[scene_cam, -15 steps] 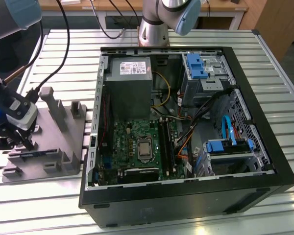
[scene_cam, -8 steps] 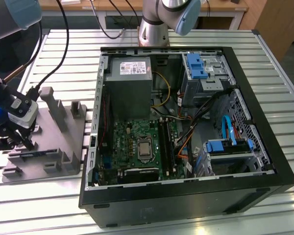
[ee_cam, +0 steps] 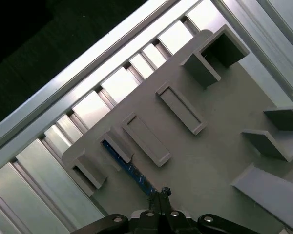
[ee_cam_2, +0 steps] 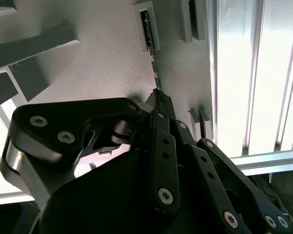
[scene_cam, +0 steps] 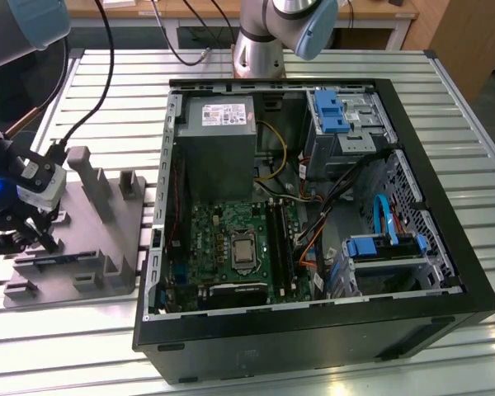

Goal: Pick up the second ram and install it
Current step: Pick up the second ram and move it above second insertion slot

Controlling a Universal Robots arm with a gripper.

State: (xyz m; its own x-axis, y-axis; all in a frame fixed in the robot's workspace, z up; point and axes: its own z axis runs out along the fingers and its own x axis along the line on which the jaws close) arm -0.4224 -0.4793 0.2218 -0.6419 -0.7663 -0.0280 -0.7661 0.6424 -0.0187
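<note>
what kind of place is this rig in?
Likely a robotics lab bench for PC assembly: an open computer case on a slatted aluminium table, a grey fixture block beside it, the gripper over that block.

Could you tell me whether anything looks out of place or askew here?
Nothing stands out. The memory stick lies straight in its holder on the grey fixture, with the gripper at about the middle of it. The open computer case lies flat on the table.
</note>
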